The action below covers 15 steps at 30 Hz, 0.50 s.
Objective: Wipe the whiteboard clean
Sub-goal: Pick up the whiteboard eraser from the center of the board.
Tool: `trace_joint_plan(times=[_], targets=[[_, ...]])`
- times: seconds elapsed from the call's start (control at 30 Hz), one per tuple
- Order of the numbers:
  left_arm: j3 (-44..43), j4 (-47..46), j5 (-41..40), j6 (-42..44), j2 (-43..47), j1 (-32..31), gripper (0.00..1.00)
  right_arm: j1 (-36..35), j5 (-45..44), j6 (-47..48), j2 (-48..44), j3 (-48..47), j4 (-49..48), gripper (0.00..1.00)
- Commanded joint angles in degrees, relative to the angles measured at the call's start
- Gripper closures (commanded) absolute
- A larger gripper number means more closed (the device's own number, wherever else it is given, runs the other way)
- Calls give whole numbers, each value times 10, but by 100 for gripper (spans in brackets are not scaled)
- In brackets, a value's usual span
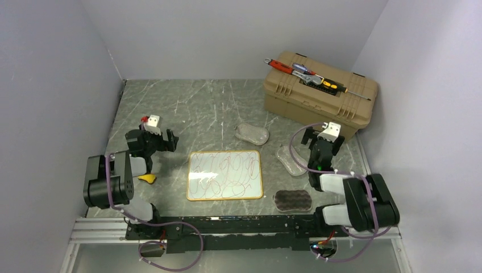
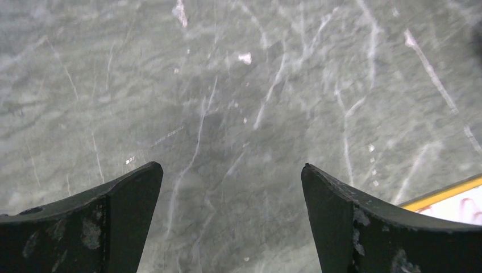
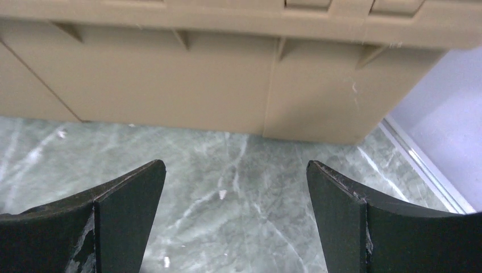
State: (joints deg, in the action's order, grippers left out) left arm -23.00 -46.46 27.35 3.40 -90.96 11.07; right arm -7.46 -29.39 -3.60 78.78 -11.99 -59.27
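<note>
Black and scuffed, my left gripper [image 2: 232, 168] stands spread wide with nothing between its jaws, hanging over the grey-green marble table [image 2: 239, 85]. At four o'clock in its wrist view a corner of the whiteboard [image 2: 461, 206] shows: yellow frame and a bit of red line. My right gripper [image 3: 236, 165] is spread just as wide and grips nothing. It faces the tan toolbox [image 3: 227, 79], which fills the twelve o'clock side of its view.

From above, the whiteboard [image 1: 225, 174] lies flat mid-table, near my bases, covered with looping dark and reddish scribbles. My left gripper [image 1: 158, 133] sits at ten o'clock from it and my right gripper [image 1: 323, 135] at two o'clock, both apart from the frame. A dark wavy sponge [image 1: 293, 200] lies just beside the board's four o'clock corner. Two clear plastic pieces lie on the table: one [image 1: 252, 133] at one o'clock from the board, the other [image 1: 290, 160] at three o'clock, near my right gripper. The toolbox sits farther out at one o'clock, with a red-handled tool [image 1: 284, 66] and a screwdriver [image 1: 334, 86] on its lid. A small yellow thing [image 1: 148, 178] lies at nine o'clock, by my left arm.
</note>
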Motion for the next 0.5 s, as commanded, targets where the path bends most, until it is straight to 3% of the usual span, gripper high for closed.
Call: trace_joint_plan(times=[0.0, 0.1, 0.2, 0.27, 0.33, 0.47], targets=[[-82, 167, 52, 21, 85, 4, 1, -25, -62, -58, -121, -71, 227, 0], [-177, 338, 44, 32, 103, 4, 1, -42, -41, -95, -171, -143, 387, 0], [-247, 480, 42, 58, 111, 4, 1, -69, -22, -134, -198, -173, 459, 0], [-270, 525, 42, 64, 122, 4, 1, -61, 2, -247, -228, -179, 504, 0], [-285, 557, 48, 67, 133, 4, 1, -53, 2, -247, -268, -186, 560, 0], [-320, 610, 65, 49, 137, 4, 1, -53, 2, -247, -297, -155, 548, 0]])
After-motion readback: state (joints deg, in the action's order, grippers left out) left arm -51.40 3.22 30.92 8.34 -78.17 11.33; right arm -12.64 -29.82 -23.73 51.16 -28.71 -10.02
